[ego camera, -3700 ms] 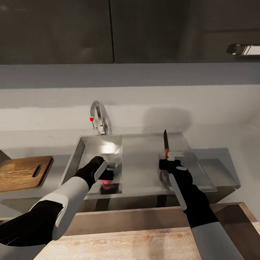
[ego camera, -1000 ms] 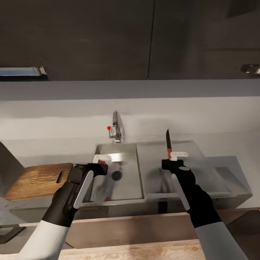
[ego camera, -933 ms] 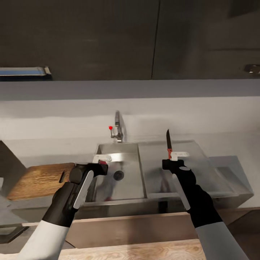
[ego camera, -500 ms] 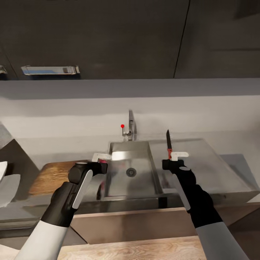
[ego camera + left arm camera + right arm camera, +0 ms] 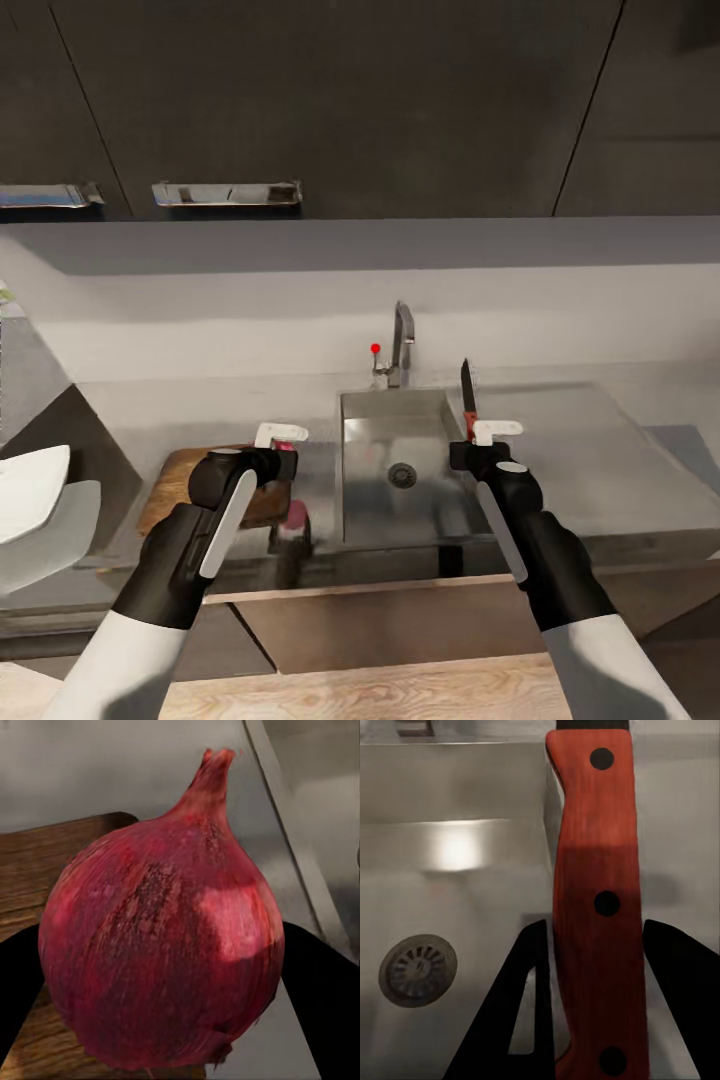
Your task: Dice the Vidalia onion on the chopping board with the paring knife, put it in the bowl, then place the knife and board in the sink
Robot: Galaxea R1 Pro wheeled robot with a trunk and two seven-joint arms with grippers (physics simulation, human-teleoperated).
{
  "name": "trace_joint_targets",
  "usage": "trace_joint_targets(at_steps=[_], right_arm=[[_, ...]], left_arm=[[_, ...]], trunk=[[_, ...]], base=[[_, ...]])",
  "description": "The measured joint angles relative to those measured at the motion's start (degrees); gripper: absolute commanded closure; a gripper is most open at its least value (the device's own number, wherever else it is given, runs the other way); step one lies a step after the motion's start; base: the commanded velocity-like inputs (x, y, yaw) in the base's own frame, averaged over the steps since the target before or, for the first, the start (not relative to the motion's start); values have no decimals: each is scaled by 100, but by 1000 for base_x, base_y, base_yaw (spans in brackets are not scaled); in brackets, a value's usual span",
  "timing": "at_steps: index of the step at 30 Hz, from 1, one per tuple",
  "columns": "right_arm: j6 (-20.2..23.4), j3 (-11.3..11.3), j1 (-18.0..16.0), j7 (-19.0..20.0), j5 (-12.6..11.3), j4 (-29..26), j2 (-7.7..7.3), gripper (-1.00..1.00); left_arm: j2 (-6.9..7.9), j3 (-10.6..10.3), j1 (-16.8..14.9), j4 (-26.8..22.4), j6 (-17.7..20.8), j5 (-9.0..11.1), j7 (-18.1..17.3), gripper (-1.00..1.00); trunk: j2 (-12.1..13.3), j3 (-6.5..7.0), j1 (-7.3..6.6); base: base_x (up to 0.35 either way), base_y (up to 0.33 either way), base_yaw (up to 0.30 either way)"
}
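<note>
My left gripper (image 5: 283, 450) is shut on the Vidalia onion (image 5: 286, 447), a dark red bulb (image 5: 161, 937) with its stem tip showing. It hangs above the right end of the brown chopping board (image 5: 175, 478), whose wood (image 5: 45, 870) lies behind the onion. My right gripper (image 5: 478, 442) is shut on the red-orange handle (image 5: 600, 907) of the paring knife (image 5: 466, 385), blade pointing up, over the right side of the sink (image 5: 390, 430). The drain (image 5: 418, 970) lies below the knife. The white bowl (image 5: 35, 480) sits at the far left on the grey countertop (image 5: 150, 410).
A bent chrome tap (image 5: 401, 345) with a red knob stands behind the basin. The flat drainer (image 5: 590, 450) stretches right of the sink. Dark wall cupboards (image 5: 330, 100) with metal handles hang above. A wooden edge (image 5: 380, 620) runs below the counter front.
The camera has swung left, so the sink now sits further right in the picture. The left gripper with the onion has come from over the basin to above the board. The knife stays held upright.
</note>
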Motion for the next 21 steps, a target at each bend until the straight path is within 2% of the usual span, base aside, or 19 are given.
trace_joint_targets(at_steps=[16,21], right_arm=[[3,0,0,0,0,0,-1,100],[4,-1,0,0,0,0,0,100]], left_arm=[[0,0,0,2,0,0,0,100],[1,0,0,6,-1,-1,-1,100]], trunk=[[0,0,0],[0,0,0]], base=[[0,299,0],[0,161,0]])
